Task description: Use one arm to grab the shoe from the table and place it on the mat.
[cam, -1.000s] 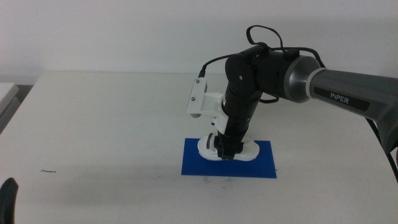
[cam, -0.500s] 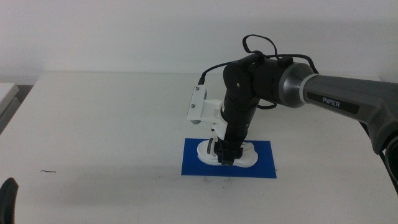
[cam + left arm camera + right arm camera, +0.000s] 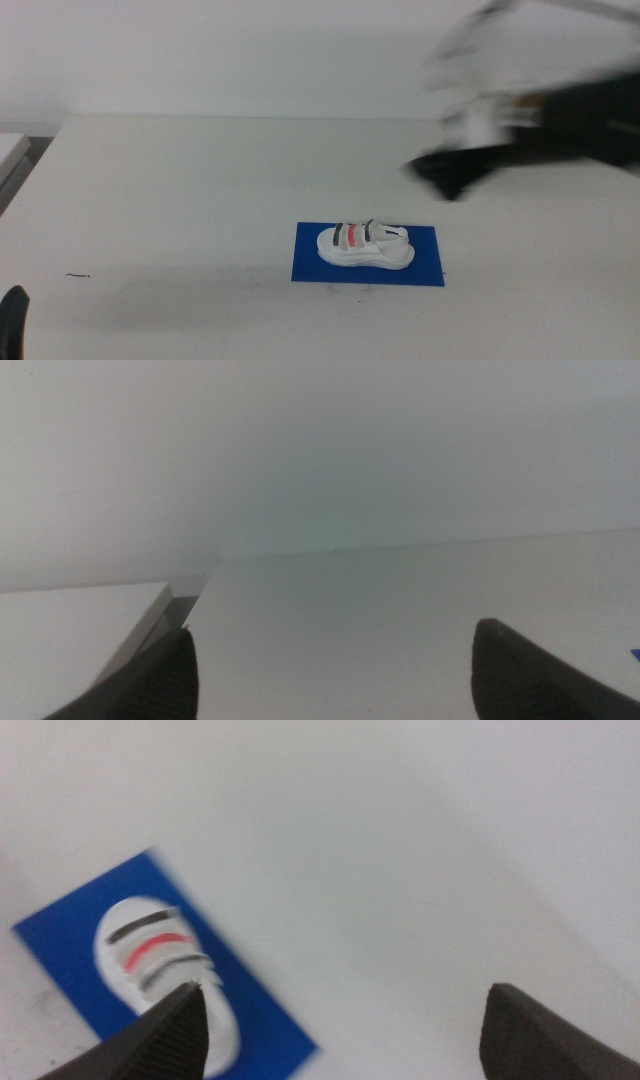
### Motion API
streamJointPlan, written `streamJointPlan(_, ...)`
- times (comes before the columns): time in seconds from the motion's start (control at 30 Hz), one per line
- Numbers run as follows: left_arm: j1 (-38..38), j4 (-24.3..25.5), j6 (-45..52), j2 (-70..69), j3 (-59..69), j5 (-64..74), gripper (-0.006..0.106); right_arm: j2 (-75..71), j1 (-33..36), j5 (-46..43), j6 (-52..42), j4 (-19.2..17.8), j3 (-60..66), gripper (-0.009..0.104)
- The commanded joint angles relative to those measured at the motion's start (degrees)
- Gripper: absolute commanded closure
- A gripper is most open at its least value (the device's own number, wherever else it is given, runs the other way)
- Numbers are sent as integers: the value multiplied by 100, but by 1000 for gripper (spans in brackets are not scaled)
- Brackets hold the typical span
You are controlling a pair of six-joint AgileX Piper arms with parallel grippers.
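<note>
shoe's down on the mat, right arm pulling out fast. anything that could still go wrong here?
Little, as far as the views show.

1. The shoe sits near the middle of the mat; only a hard nudge could push it partly off.
2. The right gripper is motion-blurred, jaws open, up and to the right of the shoe. Its exact pose is unclear, so a return sweep at that speed might clip the shoe.

The left gripper waits open at the table's near left corner.

Matt blue mat; smooth white table.
</note>
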Motion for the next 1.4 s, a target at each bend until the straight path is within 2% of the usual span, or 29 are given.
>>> streamJointPlan(0.0, -1, -23, -8, 28, 2, -70, 7, -1479, -408, -894, 399, 145, 1218, 14)
streamJointPlan(0.1, -1, -23, -8, 28, 2, -70, 7, -3222, -1042, -1489, 749, 223, 2577, 14)
streamJointPlan(0.3, -1, -23, -8, 28, 2, -70, 7, -5817, -2205, -1530, 1069, 160, 4279, 14)
streamJointPlan(0.43, -1, -23, -8, 28, 2, -70, 7, -6819, -2616, -1562, 1069, 198, 4967, 14)
streamJointPlan(0.5, -1, -23, -8, 28, 2, -70, 7, -7204, -2641, -1574, 1069, 466, 5257, 14)
streamJointPlan(0.57, -1, -23, -8, 28, 2, -70, 7, -7487, -2641, -1574, 1069, 577, 5482, 14)
streamJointPlan(0.87, -1, -23, -8, 28, 2, -70, 7, -8013, -2641, -1561, 1069, 633, 6318, 14)
streamJointPlan(1.37, -1, -23, -8, 28, 2, -70, 7, -8347, -2641, -1346, 1069, 645, 6318, 14)
